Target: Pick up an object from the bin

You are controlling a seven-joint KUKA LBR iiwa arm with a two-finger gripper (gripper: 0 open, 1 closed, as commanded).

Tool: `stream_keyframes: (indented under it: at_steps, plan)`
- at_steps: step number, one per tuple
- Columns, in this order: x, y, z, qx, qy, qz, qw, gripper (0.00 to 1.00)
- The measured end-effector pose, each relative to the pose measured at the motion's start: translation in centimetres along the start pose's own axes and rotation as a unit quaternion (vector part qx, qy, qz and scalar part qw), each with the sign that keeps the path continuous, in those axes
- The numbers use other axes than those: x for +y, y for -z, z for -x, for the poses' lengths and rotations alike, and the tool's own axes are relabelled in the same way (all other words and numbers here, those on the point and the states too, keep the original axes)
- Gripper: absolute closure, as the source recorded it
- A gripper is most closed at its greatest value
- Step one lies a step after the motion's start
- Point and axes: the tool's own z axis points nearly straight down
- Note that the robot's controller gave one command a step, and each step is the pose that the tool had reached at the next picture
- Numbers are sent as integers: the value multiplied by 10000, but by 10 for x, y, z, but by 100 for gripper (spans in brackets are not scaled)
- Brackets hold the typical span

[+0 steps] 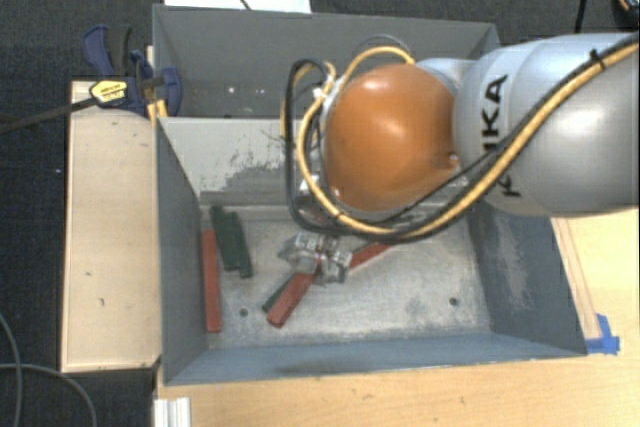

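My gripper (318,259) is low in the middle of the bin, under the arm's orange dome. It sits right over a red-brown bar (287,301) that lies slanted on the floor. The bar's lower left end sticks out below the gripper. A thin red piece (371,253) shows on the gripper's right side, in line with the bar; whether it is the same bar I cannot tell. How the gripper stands on the bar is hidden by its own body.
A dark green block (233,241) lies to the left of the gripper. A long red stick (211,281) rests along the bin's left wall. The arm and its cables cover the bin's upper right part.
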Motion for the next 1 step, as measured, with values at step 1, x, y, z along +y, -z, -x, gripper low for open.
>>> stream_keyframes:
  at_steps: [1]
  plan:
    - [0, 4, 1, 16, -54, 23, 10000, 100]
